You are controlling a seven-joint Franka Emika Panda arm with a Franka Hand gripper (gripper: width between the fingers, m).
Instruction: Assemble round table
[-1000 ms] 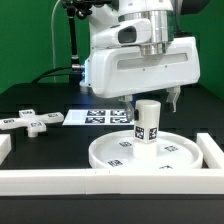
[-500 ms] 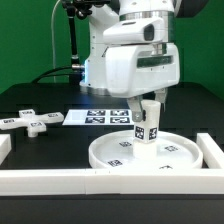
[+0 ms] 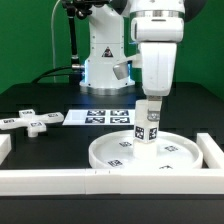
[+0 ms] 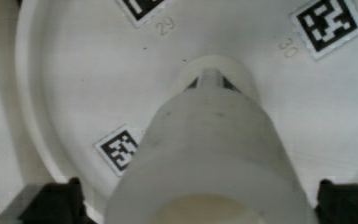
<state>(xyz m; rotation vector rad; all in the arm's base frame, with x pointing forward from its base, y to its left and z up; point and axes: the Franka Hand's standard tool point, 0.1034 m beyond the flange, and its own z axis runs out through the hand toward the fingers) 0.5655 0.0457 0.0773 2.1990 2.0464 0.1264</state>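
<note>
The round table's large flat disc [image 3: 168, 156] lies near the front border. On its middle stands the short cylinder leg [image 3: 148, 124], white with black-and-white tags. My gripper [image 3: 152, 99] hangs straight above the leg, its fingers coming down around the leg's top. In the wrist view the leg [image 4: 202, 140] fills the space between the two dark fingertips [image 4: 55, 200], with a sliver of gap on each side, and the disc [image 4: 105, 60] lies beneath. The gripper [image 4: 194, 205] is open and grips nothing. The cross-shaped piece [image 3: 30, 121] lies apart at the exterior view's left.
The marker board [image 3: 98, 118] lies flat behind the disc. White border bars run along the front [image 3: 60, 180] and at the exterior view's right [image 3: 212, 150]. The arm's base [image 3: 100, 55] stands behind, in front of a green backdrop.
The hand has turned about its vertical axis, from broadside to narrow, staying directly over the leg. The jaws stayed open. Leg and disc have not moved.
</note>
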